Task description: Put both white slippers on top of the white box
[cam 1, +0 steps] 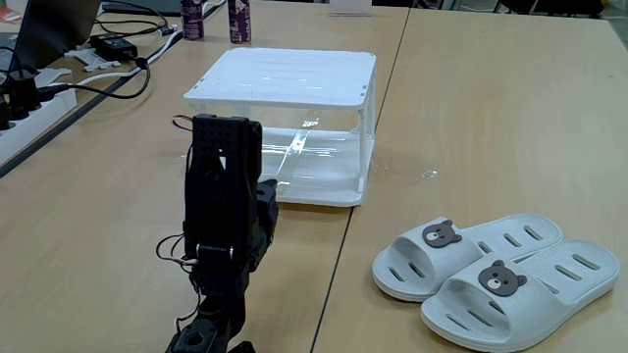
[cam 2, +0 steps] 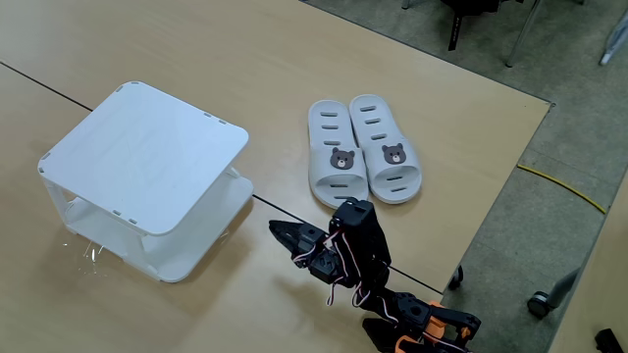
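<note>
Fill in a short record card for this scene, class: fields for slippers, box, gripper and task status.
slippers: two white slippers side by side, touching, flat on the table, bear badges up
box: white box with a bare flat top, standing apart from the slippers
gripper: gripper folded low near the arm's base, holding nothing; fully shut
task status: not started; both slippers are on the table

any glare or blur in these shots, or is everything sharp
In a fixed view, glare streaks the white box top and its glossy lower shelf; white slippers sharp. In the other fixed view, light is even, shadows soft, the box top matte, the claw dark but legible.
</note>
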